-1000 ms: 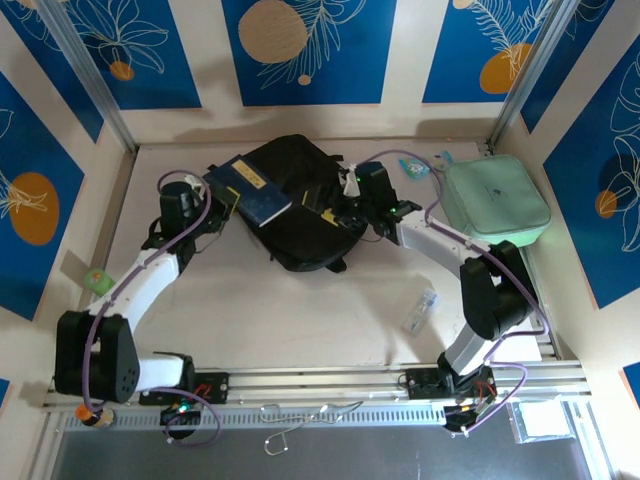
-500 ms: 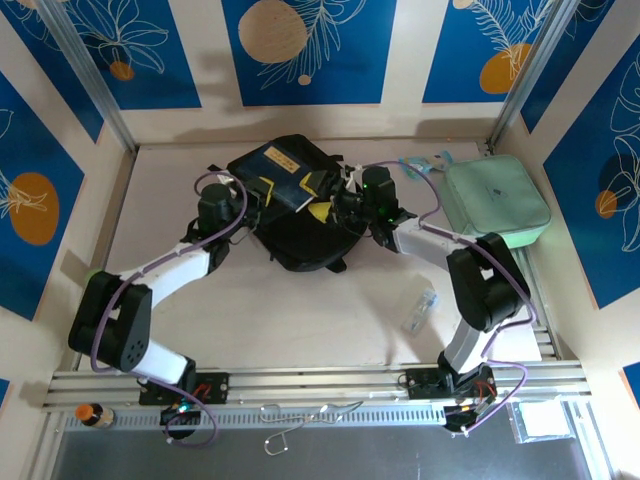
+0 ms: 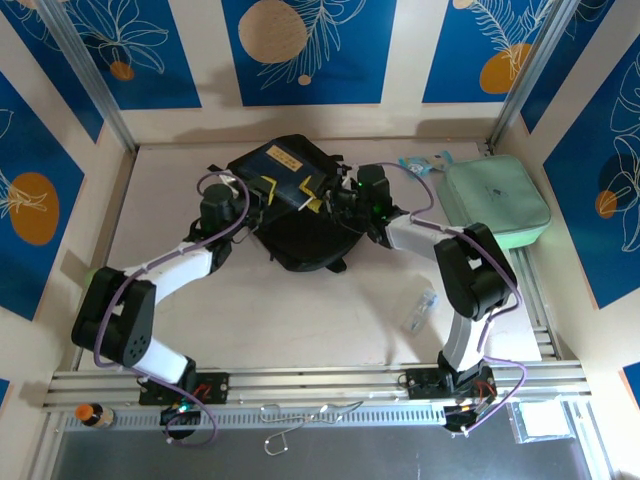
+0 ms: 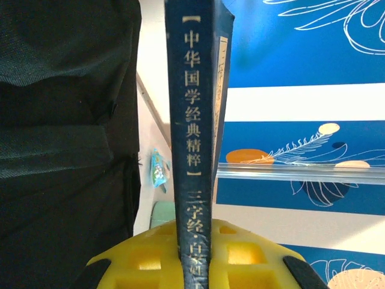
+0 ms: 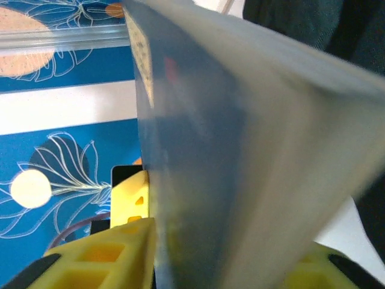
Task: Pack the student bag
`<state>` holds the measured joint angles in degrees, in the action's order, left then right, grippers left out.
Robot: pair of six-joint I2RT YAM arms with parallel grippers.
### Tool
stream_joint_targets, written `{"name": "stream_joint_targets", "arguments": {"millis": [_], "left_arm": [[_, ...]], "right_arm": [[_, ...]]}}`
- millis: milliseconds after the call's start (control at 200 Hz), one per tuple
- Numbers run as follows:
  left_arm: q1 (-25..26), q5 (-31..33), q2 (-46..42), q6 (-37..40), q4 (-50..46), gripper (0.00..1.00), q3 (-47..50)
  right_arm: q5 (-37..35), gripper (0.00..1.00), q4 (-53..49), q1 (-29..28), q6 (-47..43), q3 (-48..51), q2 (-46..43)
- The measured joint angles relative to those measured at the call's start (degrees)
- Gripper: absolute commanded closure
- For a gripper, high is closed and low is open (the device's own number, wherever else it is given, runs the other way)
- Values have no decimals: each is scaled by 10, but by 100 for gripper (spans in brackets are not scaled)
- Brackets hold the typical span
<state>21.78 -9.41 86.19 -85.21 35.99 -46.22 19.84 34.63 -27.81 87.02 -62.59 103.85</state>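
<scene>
Top external view: the black bag lies at the far middle of the worktop, well clear of the mint case at the far right corner. A dark blue book is held up above the bag's far half. The left gripper is clamped on the book's left end; in the left wrist view its yellow pads press both sides of the spine. The right gripper meets the book's right end, and in the blurred right wrist view its pads lie against the book's covers.
</scene>
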Motion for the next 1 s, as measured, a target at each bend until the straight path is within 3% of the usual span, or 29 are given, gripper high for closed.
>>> {"name": "stream_joint_targets", "arguments": {"millis": [65,180,295,580,770,1000], "left_arm": [[0,-1,2,4,-5,79,-2],[6,5,0,49,-64,52,-19],[33,28,-6,133,-179,42,-70],[94,36,18,331,-336,33,-169],[137,2,103,434,-396,34,-237],[181,-31,196,506,-442,39,-326]], "right_arm": [[0,88,-1,4,-7,-2,0],[-3,93,-28,11,-41,-3,-6],[-23,95,-78,32,-85,13,-34],[-82,96,-222,112,-226,49,-180],[-116,97,-295,164,-291,58,-244],[-130,97,-349,215,-318,87,-267]]}}
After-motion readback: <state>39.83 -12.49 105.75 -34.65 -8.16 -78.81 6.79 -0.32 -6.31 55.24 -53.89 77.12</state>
